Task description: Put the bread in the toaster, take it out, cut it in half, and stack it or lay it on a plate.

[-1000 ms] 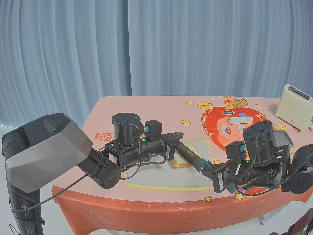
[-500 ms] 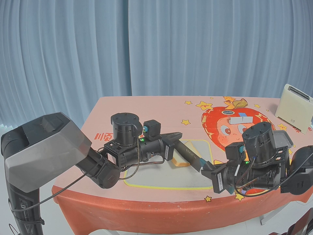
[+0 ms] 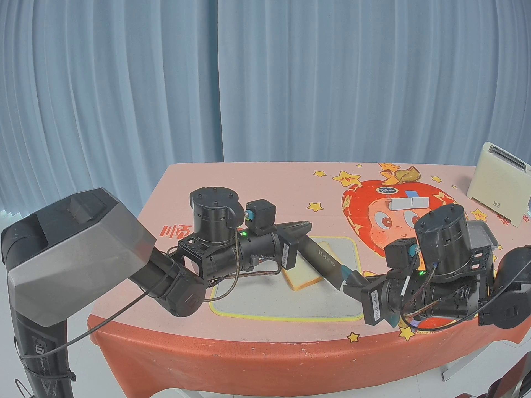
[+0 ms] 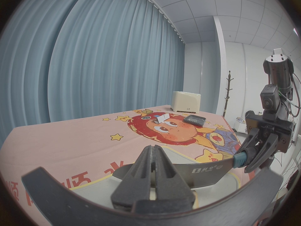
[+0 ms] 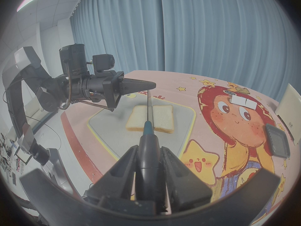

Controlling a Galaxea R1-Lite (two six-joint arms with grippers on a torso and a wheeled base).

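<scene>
Head view: both arms lie low over the pink table (image 3: pixel 265 189), meeting above the grey mat (image 3: pixel 265 302); the toaster (image 3: pixel 500 183) stands far right. The left gripper (image 3: pixel 306 227), fingers pressed together, hangs over the bread (image 3: pixel 301 276) on the mat. The right gripper (image 3: pixel 354 287) clamps the knife (image 3: pixel 323 261), its blade running near-right to far-left across the slice.
</scene>
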